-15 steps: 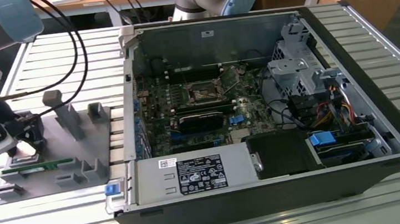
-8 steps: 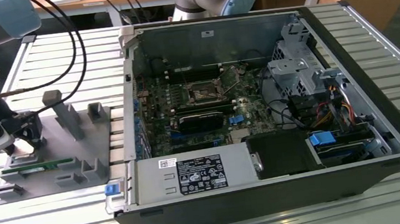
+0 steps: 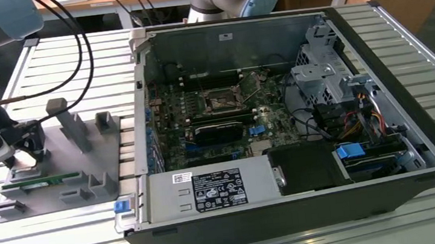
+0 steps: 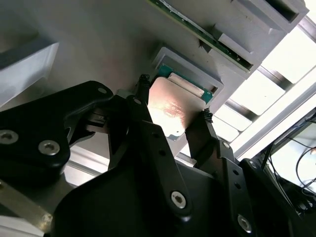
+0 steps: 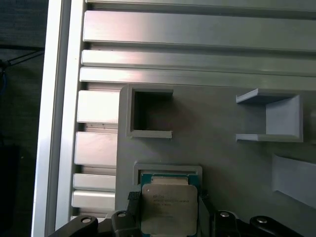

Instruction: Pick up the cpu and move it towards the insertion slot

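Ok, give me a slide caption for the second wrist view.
Gripper closed on opposite edges of the cpu at its pocket in the grey fixture.

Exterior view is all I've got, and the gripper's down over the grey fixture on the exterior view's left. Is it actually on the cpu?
Observer: Yes. In the second wrist view the gripper has its fingers against two opposite edges of the cpu.
Operator: Which way up is the cpu?
Observer: Shiny silver metal top towards the camera in both wrist views, with a thin green edge along one side.
Operator: Is it out of its nest?
Observer: Cannot tell. In the first wrist view the nest's raised grey frame sits right beside one edge of the cpu.
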Robot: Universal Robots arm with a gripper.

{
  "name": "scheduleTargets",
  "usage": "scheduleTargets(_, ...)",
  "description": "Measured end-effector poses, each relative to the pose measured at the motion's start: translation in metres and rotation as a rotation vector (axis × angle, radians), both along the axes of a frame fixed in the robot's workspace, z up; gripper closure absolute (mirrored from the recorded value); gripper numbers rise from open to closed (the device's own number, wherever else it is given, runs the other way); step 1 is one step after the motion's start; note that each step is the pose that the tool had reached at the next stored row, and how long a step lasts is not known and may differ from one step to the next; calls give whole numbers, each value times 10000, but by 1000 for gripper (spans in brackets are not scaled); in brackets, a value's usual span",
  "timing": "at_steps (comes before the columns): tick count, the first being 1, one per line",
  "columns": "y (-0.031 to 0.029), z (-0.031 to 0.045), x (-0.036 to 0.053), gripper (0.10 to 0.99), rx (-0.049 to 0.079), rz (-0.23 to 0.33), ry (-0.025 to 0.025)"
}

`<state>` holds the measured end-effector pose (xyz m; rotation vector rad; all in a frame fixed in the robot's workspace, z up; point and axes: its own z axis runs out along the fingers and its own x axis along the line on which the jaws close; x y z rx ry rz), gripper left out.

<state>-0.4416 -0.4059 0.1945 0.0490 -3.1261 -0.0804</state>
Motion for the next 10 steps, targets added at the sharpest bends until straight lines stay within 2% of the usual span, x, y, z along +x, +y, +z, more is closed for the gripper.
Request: scheduleTargets(10,0,26,0,541,4,1,2)
